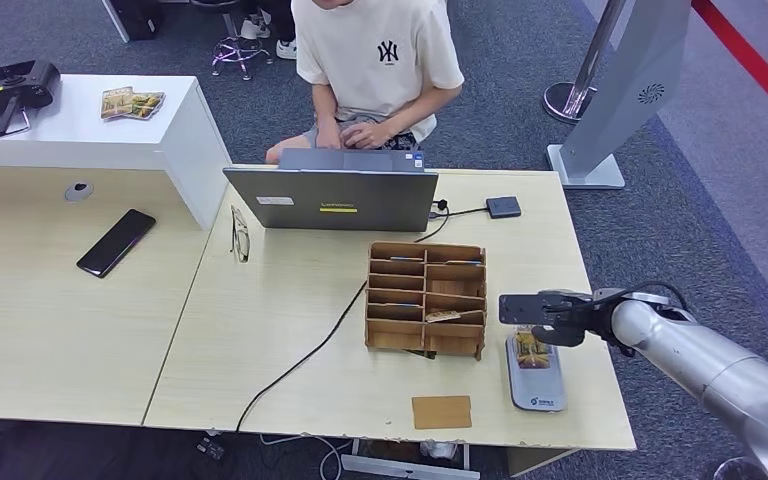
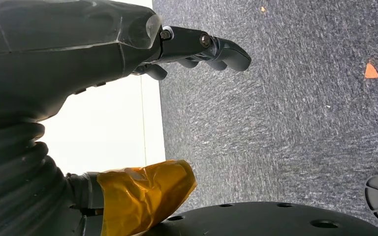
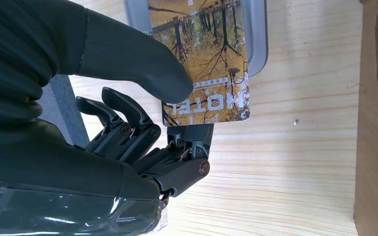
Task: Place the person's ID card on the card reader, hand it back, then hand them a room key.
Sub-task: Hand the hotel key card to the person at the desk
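Wooden worktop (image 1: 290, 330): pale, filling the frame's centre.
Card reader (image 1: 535, 375): grey, lower right, just right of the wooden organiser (image 1: 425, 298).
Card (image 3: 204, 64): autumn-tree picture, marked HOTEL, lying over the reader.
Right hand (image 3: 142, 113): thumb and fingers pinching the card's end.
Left hand (image 2: 197, 49): hanging over grey carpet, fingers loosely apart, holding nothing.
Person (image 1: 375, 60): seated behind the laptop (image 1: 332, 197), top centre.

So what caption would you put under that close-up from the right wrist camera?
The robot's right hand pinches a picture card marked HOTEL over the grey card reader on the wooden desk.
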`<state>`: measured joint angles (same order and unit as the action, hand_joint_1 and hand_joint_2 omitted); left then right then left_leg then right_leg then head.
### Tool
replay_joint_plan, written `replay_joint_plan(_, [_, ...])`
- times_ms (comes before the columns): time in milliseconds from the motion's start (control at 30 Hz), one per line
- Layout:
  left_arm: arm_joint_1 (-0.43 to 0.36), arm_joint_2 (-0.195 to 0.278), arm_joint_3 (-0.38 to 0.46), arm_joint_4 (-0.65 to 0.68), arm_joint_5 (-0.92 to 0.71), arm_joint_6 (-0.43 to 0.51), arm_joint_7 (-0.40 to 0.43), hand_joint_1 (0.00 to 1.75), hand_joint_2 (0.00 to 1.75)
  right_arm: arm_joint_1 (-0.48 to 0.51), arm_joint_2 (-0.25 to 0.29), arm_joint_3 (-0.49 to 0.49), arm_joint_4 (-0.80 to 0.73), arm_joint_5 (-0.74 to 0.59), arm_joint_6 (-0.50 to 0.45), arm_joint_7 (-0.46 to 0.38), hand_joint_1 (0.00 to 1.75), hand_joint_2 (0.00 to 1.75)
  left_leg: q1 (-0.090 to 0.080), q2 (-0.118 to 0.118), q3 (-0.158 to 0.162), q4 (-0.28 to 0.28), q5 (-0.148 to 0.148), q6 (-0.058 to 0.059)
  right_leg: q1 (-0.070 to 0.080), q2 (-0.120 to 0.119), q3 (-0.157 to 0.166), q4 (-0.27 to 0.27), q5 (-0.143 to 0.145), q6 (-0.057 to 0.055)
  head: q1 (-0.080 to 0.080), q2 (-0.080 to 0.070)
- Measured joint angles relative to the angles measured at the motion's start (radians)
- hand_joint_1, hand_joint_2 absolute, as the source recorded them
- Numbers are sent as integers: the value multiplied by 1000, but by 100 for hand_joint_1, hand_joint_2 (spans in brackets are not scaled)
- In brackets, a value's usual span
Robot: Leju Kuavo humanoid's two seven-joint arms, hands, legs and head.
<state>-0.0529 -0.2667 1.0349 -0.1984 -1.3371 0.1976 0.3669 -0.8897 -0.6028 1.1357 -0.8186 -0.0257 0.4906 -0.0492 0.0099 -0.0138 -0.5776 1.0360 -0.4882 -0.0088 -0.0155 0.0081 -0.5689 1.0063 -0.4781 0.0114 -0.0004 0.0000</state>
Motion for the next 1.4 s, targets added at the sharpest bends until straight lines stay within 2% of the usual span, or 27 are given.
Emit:
replay_joint_plan(633, [0, 0, 0, 0, 5, 4, -2, 0, 175, -26, 29, 3, 19, -10, -4, -17, 175, 175, 0, 0, -1, 0, 0, 0, 0, 0, -1, 0, 0, 0, 0, 0])
replay_joint_plan(967, [0, 0, 0, 0, 23, 12, -5, 0, 175, -138, 36, -48, -13, -44, -19, -14, 175, 175, 0, 0, -2, 0, 0, 0, 0, 0, -1, 0, 0, 0, 0, 0])
replay_joint_plan(1133, [0, 0, 0, 0, 29, 13, -6, 0, 175, -155, 36, -80, -47, -60, -60, -27, 175, 175, 0, 0, -2, 0, 0, 0, 0, 0, -2, 0, 0, 0, 0, 0])
replay_joint_plan(1233, [0, 0, 0, 0, 33, 15, -7, 0, 175, -148, 39, -113, -71, -51, -117, -59, 175, 175, 0, 0, -2, 0, 0, 1, 0, 0, -2, 0, 0, 0, 0, 0])
replay_joint_plan(1400, [0, 0, 0, 0, 37, 16, -16, 0, 175, -90, 84, -207, -109, 43, -203, -102, 175, 175, 0, 0, -2, 0, 0, 1, 0, 0, -2, 0, 0, 0, 0, 0])
